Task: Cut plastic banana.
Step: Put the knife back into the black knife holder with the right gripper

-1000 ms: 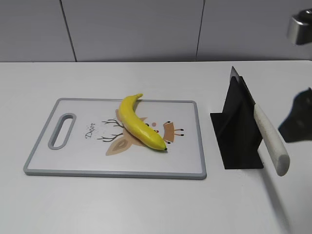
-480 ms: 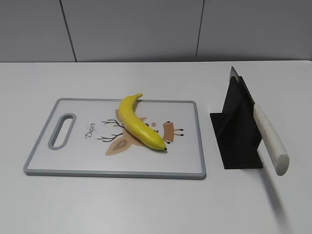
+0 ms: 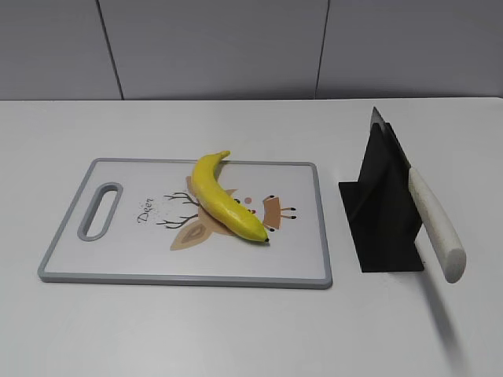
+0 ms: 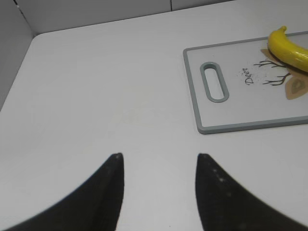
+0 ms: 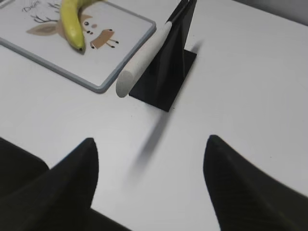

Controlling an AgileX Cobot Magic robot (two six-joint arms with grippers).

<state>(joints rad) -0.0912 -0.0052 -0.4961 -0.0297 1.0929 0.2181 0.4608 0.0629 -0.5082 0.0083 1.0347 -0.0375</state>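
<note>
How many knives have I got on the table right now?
1. The knife leans in the black stand, right of the cutting board, handle toward the camera. No other shows in any view.

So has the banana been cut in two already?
No, the plastic banana lies whole on the cutting board, and the knife rests in its stand.

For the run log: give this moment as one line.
banana: whole, on cutting board | knife: in stand | left gripper: open, empty | right gripper: open, empty
</note>
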